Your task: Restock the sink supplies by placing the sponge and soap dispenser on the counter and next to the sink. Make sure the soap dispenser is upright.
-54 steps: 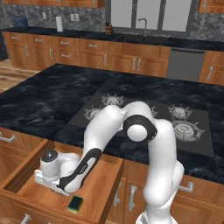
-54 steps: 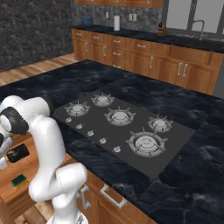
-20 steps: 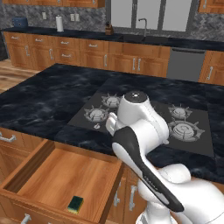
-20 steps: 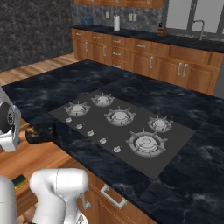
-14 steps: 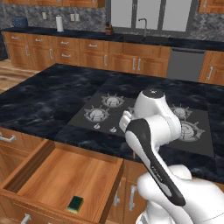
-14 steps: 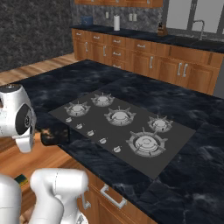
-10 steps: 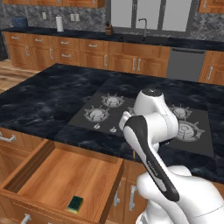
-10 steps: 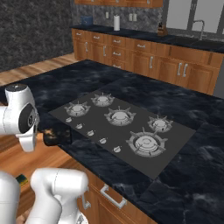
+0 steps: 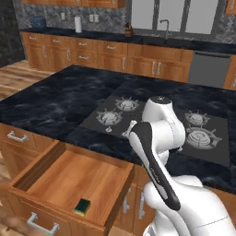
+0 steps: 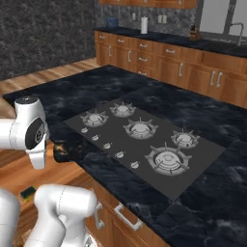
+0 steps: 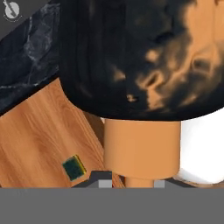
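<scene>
The soap dispenser point(image 11: 131, 61) crowds the hand view: a dark mottled body with its orange-gold pump neck point(image 11: 142, 148) pointing down between my gripper's point(image 11: 131, 183) fingertips, which are shut on it. From the right base camera the dispenser point(image 10: 62, 148) is a dark shape held at the island's front edge, beside my white wrist. The sponge point(image 9: 83, 206) lies green side up in the open wooden drawer point(image 9: 55, 156), also seen below the hand point(image 11: 73, 168). The sink point(image 9: 159, 41) with its faucet point(image 9: 165, 28) is set in the far counter point(image 9: 92, 33).
The black-topped island point(image 9: 60, 101) with the gas stove point(image 9: 152, 117) lies between me and the far counter. The open drawer juts out from the island's front. A paper towel roll point(image 9: 78, 24) and a dark knife block point(image 9: 128, 31) stand on the far counter.
My arm has risen out of the drawer and swung right, up to the island's edge, carrying the soap dispenser. The sponge has stayed in the drawer.
</scene>
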Robot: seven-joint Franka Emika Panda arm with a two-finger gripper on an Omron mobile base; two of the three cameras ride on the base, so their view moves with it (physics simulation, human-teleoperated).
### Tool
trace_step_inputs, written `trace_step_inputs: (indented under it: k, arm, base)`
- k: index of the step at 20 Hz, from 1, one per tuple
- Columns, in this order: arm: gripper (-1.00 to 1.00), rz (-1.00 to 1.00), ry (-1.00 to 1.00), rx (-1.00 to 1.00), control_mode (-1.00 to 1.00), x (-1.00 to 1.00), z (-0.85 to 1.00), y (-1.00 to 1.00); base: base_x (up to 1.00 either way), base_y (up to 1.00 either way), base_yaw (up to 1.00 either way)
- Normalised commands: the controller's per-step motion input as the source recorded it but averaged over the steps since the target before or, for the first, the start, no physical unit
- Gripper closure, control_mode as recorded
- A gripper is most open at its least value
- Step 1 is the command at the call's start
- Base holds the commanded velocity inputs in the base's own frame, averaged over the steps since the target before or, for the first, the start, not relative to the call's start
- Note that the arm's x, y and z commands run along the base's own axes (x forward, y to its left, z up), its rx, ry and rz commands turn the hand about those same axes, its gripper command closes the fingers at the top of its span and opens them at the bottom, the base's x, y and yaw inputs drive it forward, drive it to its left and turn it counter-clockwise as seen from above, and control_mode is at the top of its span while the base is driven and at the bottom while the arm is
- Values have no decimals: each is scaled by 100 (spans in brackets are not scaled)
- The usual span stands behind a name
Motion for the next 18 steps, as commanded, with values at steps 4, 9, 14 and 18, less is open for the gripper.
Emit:
trace_step_inputs:
  k: [4,9,14,18]
  arm:
    - [100,0,0,0,100,0,0,0]
    - [100,0,0,0,100,0,0,0]
    - [100,0,0,0,100,0,0,0]
    - [100,0,0,0,100,0,0,0]
  base:
    - [-76,-11,60]
    - [-58,0,75]
    - [-12,21,86]
    - [0,41,91]
